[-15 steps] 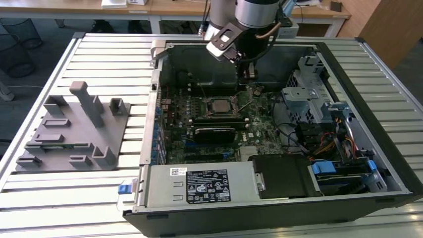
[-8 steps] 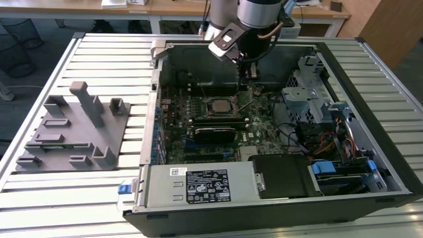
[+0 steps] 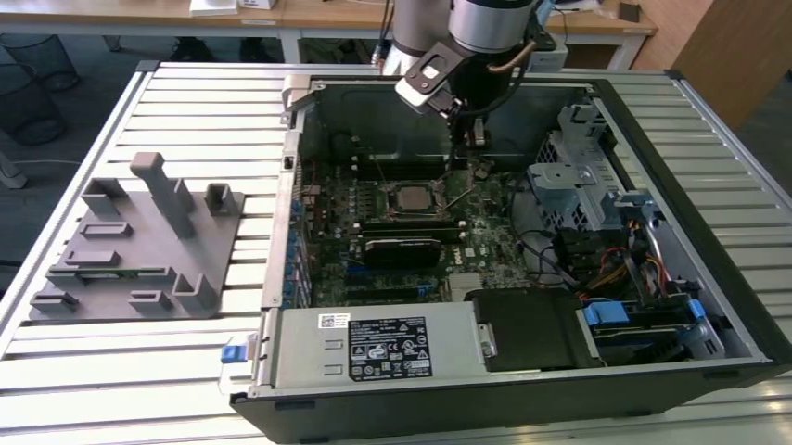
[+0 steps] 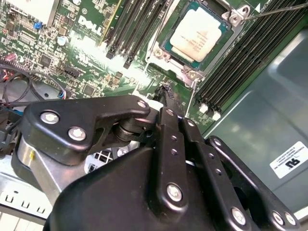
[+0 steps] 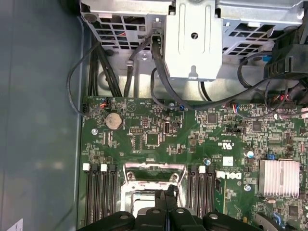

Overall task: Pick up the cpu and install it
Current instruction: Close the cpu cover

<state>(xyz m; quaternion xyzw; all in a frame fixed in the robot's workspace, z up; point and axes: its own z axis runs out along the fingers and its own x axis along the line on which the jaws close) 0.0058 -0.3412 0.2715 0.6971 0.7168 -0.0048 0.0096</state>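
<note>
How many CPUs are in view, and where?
1. The cpu sits in the motherboard socket inside the open case. The grey blocks of the tray beside the case could hide another.

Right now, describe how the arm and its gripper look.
The arm is silver-grey and cylindrical with dark sections; a tan cable loops beside it. The gripper is black, built of flat linked bars joined with silver screws, narrowing toward its tip.

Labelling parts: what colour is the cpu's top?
The cpu top is pale silvery, clearest in the second wrist view.
</note>
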